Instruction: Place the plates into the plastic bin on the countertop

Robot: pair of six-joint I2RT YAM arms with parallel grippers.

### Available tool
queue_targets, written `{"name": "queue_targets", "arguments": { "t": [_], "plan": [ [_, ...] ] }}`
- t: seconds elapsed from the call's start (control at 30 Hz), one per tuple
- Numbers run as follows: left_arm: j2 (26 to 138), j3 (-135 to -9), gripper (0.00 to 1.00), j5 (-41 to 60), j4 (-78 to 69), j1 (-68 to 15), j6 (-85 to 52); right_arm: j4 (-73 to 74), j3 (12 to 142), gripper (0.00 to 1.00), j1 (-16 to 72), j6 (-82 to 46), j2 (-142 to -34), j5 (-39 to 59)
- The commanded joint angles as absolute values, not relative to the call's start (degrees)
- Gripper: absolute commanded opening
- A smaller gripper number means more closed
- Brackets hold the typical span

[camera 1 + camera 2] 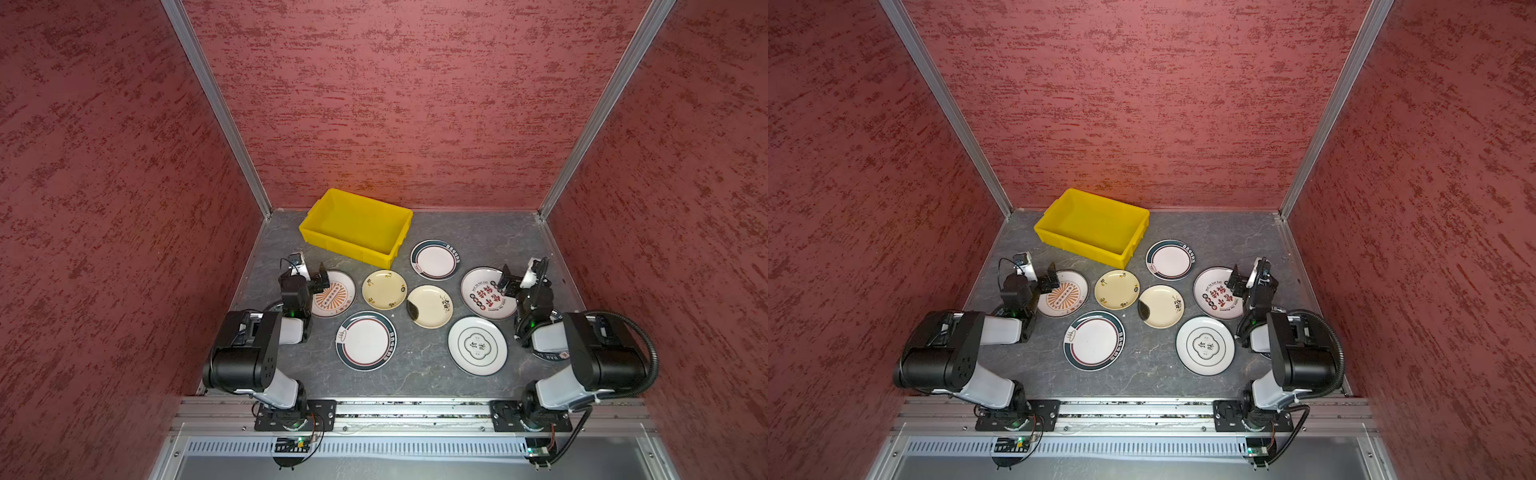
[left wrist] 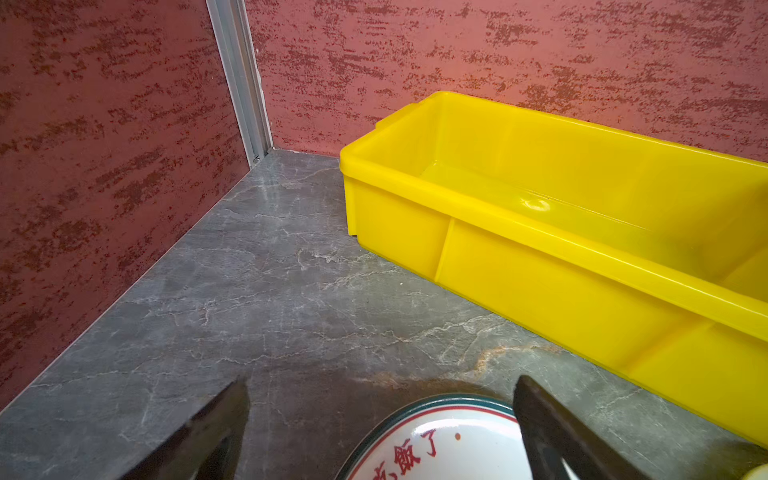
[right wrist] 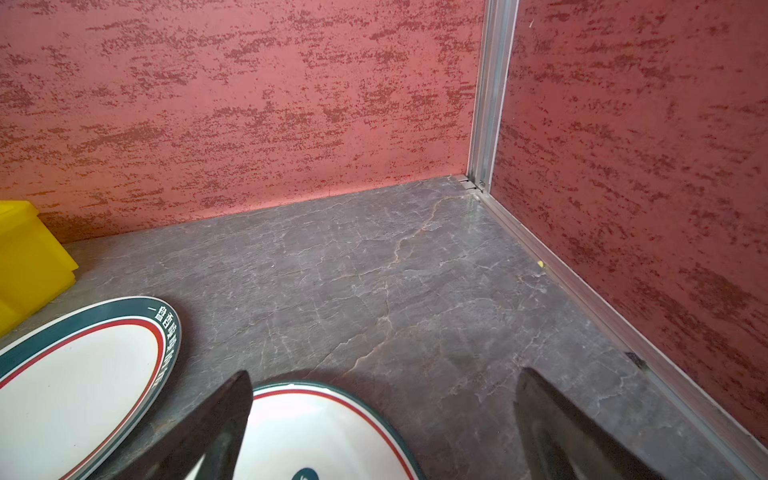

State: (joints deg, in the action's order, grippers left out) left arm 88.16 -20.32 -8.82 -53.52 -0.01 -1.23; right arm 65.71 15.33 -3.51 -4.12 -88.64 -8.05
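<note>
Bin (image 1: 349, 249): yellow tub, open side up, at the back left of the table (image 1: 415, 378), close to the back wall.
Plates: I count seven lying flat on the table, all outside the bin, spread in front of it and to its right. An eighth plate (image 1: 555, 355) shows only as a bit of rim under my right arm.
Left fingers (image 2: 216, 428): spread wide, gripping nothing. They hang over the far edge of the orange sunburst plate (image 1: 337, 296), facing the bin's front wall. They do not touch the plate.
Right fingers (image 3: 224, 419): spread wide as well, nothing between them. One is above the rim of the red-lettered plate (image 1: 484, 295), the other above bare table.
Middle: small cream plate (image 1: 384, 289) and cream plate with a dark smear (image 1: 430, 306), side by side, not touching.
Near row: large green-rimmed plate (image 1: 366, 340) and white plate with a clover mark (image 1: 478, 345), well apart.
Back right: second green-rimmed plate (image 1: 434, 259), just beside the bin's right corner.
</note>
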Motion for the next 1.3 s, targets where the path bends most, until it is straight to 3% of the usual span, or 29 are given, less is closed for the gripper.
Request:
{"name": "queue_targets", "arguments": {
  "t": [0.0, 1.27],
  "plan": [
    [87.98, -20.86, 0.99, -7.91, -53.17, 0.11, -1.24, 66.88, 15.47, 0.99, -3.25, -3.89, -88.25, -9.23],
    [88.03, -20.83, 0.99, -7.91, -53.17, 0.09, -1.31, 65.93, 15.69, 0.99, -2.92, -3.03, -86.74, -7.79]
  ]
}}
